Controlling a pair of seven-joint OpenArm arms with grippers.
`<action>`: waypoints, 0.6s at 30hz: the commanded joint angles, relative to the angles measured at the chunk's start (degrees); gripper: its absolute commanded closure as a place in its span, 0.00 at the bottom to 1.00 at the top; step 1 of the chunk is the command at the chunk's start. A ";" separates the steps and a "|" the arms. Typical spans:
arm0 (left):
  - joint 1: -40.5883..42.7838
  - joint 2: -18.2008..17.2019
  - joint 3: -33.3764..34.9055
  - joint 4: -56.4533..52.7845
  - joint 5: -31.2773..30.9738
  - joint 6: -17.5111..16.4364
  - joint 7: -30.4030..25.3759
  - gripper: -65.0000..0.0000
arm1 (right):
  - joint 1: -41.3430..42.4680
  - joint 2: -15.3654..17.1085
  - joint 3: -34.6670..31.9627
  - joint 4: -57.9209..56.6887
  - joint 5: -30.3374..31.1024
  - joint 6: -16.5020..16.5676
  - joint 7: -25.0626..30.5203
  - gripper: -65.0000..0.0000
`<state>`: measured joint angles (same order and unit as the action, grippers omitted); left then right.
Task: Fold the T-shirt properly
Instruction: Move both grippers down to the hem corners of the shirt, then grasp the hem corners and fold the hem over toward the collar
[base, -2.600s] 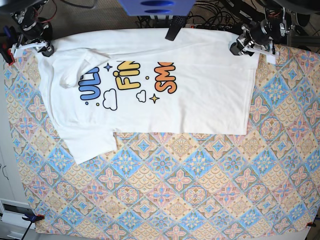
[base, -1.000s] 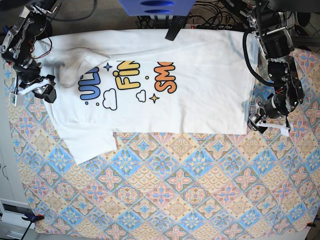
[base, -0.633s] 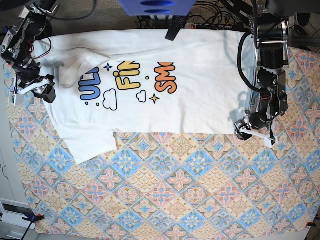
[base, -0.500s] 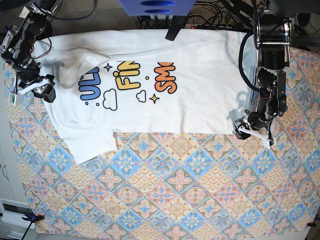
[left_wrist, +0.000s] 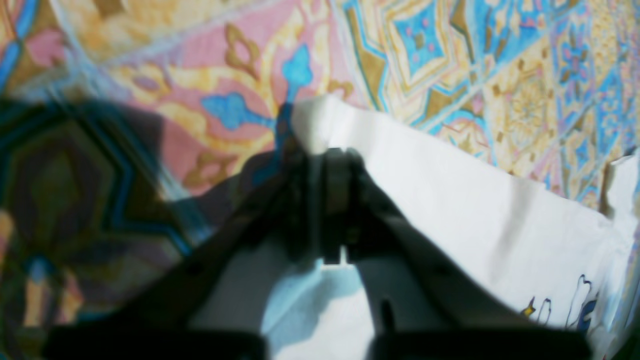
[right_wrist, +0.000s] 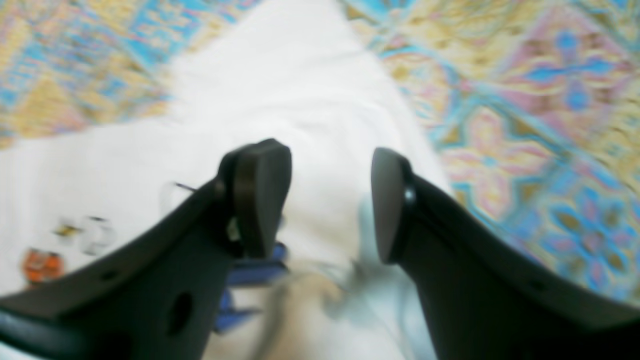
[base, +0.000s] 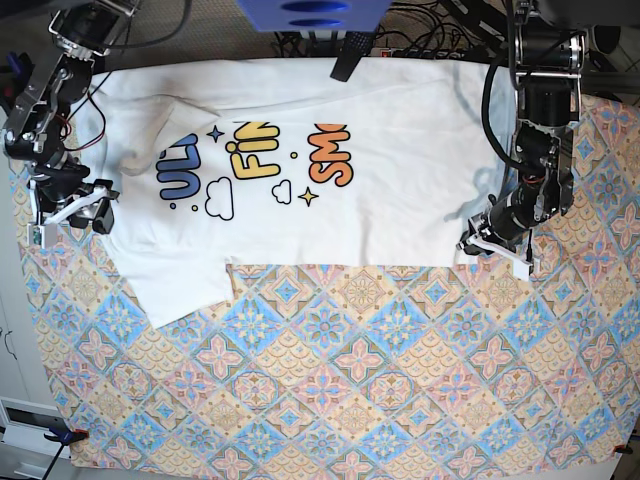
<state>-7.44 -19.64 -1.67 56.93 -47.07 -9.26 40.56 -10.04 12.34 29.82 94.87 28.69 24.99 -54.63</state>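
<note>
Both grippers show in the base view, so we start there. Our left gripper (base: 482, 243) is pressed onto the lower hem corner of the T-shirt (base: 390, 210), its jaws closed on the fabric. Our right gripper (base: 92, 210) sits at the opposite edge of that one white tee, beside the lower sleeve, its jaws parted with nothing between them. The shirt lies flat between the two grippers, print side up, on the patterned tablecloth (base: 350, 380) of blue, pink and yellow tiles. We count one shirt and two arms.

From the left wrist, the left gripper (left_wrist: 332, 200) has its dark fingers pinched together on the shirt's corner (left_wrist: 450, 200); soft white cloth spreads to its right, the tablecloth (left_wrist: 450, 60) lies beyond it.

From the right wrist, the right gripper (right_wrist: 330, 200) holds its two rounded black pads apart above the white cotton (right_wrist: 300, 100), gripping nothing. The picture is blurred; tablecloth (right_wrist: 550, 100) lies to its right.
</note>
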 joint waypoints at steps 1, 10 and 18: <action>0.89 -0.63 0.31 2.19 0.26 0.16 2.39 1.00 | -0.11 0.80 -0.51 0.65 -1.21 0.02 0.70 0.56; 6.26 -2.74 0.31 12.39 0.17 0.25 2.13 1.00 | 10.88 4.23 -6.13 -10.17 -8.34 0.02 1.05 0.56; 10.74 -3.44 -5.05 16.79 -0.01 0.25 2.57 1.00 | 19.93 9.51 -12.99 -25.73 -8.34 0.11 5.80 0.56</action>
<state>3.90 -22.11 -6.33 72.60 -46.57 -8.80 43.83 9.39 20.80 16.45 68.31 20.56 25.10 -48.71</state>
